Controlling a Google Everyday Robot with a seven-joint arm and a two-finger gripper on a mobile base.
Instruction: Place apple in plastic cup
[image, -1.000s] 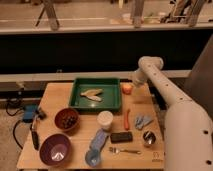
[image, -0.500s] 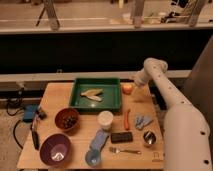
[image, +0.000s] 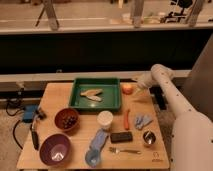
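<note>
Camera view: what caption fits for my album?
Robot gripper reaches beside the apple at the table's far edge.

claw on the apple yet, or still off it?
Cannot tell. In the camera view the claw sits right beside the apple at the table's far edge; no contact or gap shows plainly.

Gripper (image: 136, 86) at far right, just beside apple (image: 128, 88). Green tray (image: 76, 95) blocks left of apple; carrot-like stick (image: 126, 119) lies in front of apple, right of white cup (image: 105, 120). Bare wood near apple's right.

claw (image: 136, 89) beside apple (image: 128, 88) — green tray (image: 76, 97), white cup (image: 105, 120)
</note>
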